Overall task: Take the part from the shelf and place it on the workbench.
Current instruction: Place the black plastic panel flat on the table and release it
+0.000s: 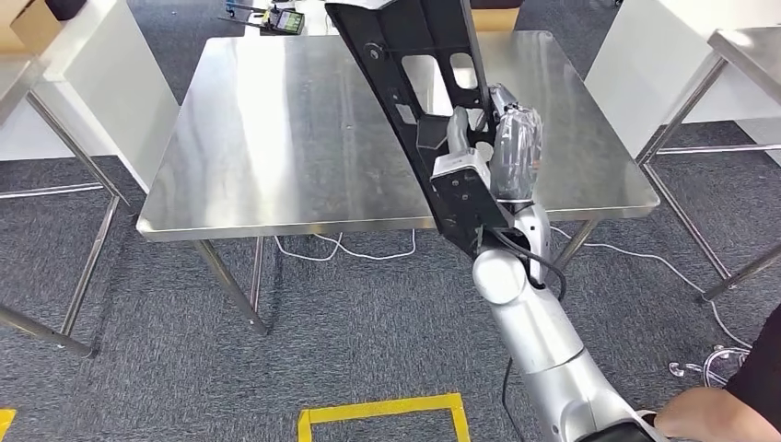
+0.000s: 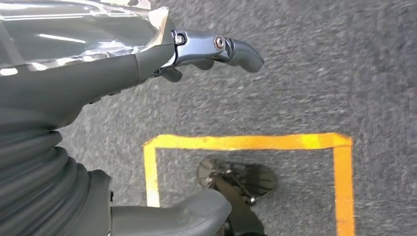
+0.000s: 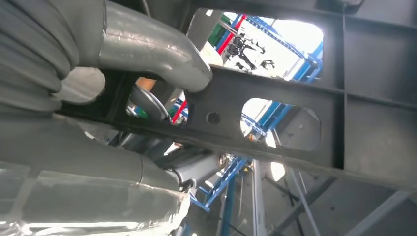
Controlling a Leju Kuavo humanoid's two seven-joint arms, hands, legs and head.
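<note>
One black perforated bracket [image 1: 414, 83] is gripped upright in the right hand [image 1: 479, 152] above the bench's [image 1: 276, 138] near right edge; lower it flat before releasing, left hand [image 2: 216, 49] idle, empty.

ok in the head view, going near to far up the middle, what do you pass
yellow floor tape → grey carpet → white cable → workbench, with the black part held over it by the right hand → a dark device beyond the far edge
</note>
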